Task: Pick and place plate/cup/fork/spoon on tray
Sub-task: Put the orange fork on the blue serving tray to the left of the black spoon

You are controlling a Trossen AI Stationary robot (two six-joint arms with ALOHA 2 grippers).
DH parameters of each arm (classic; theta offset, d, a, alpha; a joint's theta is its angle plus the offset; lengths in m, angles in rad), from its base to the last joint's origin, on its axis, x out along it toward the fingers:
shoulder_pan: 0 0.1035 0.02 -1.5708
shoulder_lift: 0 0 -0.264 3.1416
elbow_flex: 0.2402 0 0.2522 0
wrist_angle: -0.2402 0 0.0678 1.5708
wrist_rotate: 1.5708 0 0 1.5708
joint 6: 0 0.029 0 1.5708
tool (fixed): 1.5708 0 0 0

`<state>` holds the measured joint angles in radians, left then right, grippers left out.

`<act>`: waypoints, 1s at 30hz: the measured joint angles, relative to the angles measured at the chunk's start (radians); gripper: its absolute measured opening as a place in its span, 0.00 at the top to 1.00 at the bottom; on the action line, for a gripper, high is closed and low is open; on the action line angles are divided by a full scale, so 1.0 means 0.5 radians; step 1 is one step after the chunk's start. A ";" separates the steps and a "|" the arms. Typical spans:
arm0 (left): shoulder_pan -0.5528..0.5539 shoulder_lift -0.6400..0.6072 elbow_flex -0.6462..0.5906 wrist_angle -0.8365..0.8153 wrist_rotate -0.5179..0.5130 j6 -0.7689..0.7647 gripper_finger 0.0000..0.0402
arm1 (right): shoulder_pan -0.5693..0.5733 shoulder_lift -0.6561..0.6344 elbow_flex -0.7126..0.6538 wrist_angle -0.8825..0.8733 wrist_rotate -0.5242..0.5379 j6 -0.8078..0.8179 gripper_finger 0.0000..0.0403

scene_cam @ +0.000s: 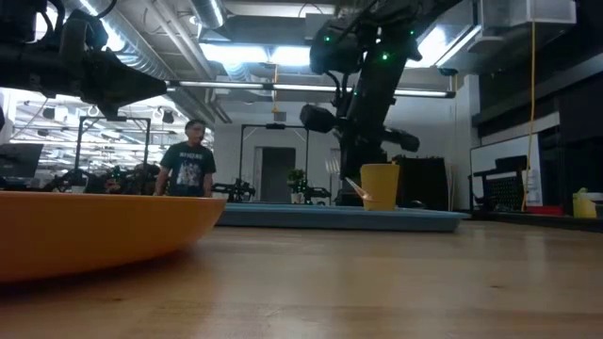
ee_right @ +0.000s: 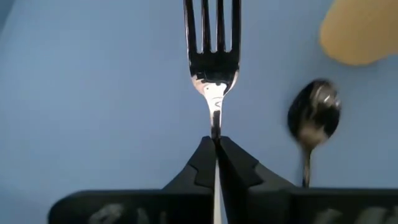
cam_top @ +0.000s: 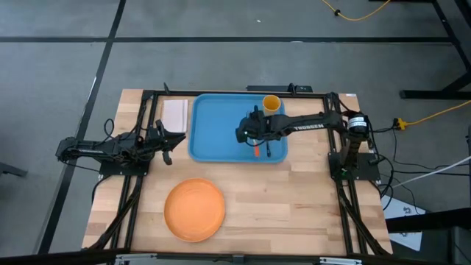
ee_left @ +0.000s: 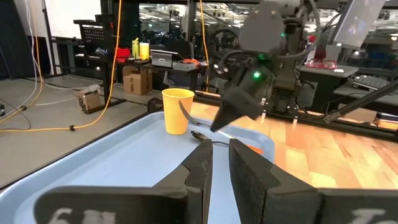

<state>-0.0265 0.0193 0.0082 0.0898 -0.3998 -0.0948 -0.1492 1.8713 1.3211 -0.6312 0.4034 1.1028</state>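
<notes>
The blue tray [cam_top: 221, 129] lies at the table's far middle. The yellow-orange cup [cam_top: 271, 103] stands upright on it, and the dark spoon [ee_right: 314, 118] lies on it beside the cup. My right gripper [ee_right: 216, 142] is over the tray, shut on the fork [ee_right: 212, 43]. The orange plate [cam_top: 194, 210] rests flat on the table near the front edge. My left gripper [ee_left: 219, 163] waits left of the tray, shut and empty. My right gripper pinches the fork's thin metal neck [ee_right: 215, 124], just behind the tines, between its two fingertips. The fingers point down across the fork. The fork is tilted, tines [ee_left: 183, 111] raised toward the cup and the orange handle end [cam_top: 256, 152] low by the tray floor.
A white rectangular pad [cam_top: 175, 114] lies left of the tray. A black frame [cam_top: 147, 103] runs around the table's far and side edges. A person [scene_cam: 191, 160] stands in the room beyond the table. Bare wood lies right of the plate.
</notes>
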 joint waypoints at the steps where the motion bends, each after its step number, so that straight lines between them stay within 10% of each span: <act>1: 0.000 0.001 0.000 0.000 0.000 0.000 0.88 | -0.012 -0.001 0.001 0.006 0.026 0.050 0.99; 30: 0.000 0.000 0.000 0.001 0.000 0.000 0.88 | -0.098 0.133 -0.010 -0.045 -0.080 0.250 0.98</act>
<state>-0.0265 0.0193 0.0082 0.0901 -0.3996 -0.0948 -0.1982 1.9377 1.3163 -0.6536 0.3635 1.2278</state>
